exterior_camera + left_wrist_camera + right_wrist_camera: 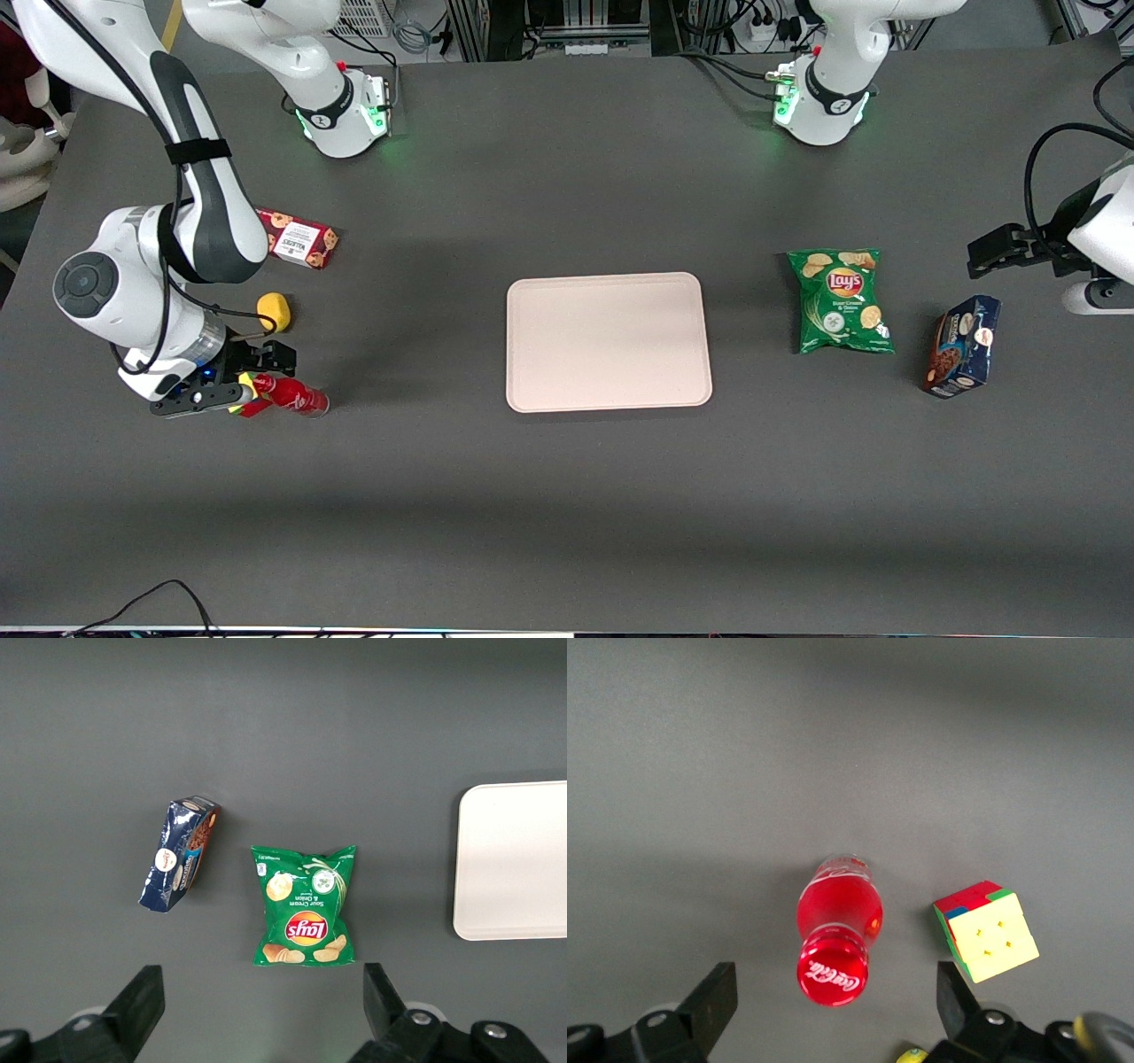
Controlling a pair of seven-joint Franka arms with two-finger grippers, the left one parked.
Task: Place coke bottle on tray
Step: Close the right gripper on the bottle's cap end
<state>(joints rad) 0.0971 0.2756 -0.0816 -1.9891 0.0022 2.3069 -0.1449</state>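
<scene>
The coke bottle (294, 396) stands on the table toward the working arm's end, red cap up and clear base down. In the right wrist view I look down on its red cap (831, 973). My right gripper (248, 379) hangs just above the bottle, open, with one finger on each side of the cap (833, 1014) and touching nothing. The pale beige-pink tray (609, 341) lies flat and bare at the table's middle, well apart from the bottle. Its edge also shows in the left wrist view (514, 859).
A red, yellow and green puzzle cube (986, 930) sits close beside the bottle. A yellow round object (275, 311) and a red cookie box (298, 237) lie farther from the front camera. A green chips bag (842, 301) and a blue cookie box (964, 346) lie toward the parked arm's end.
</scene>
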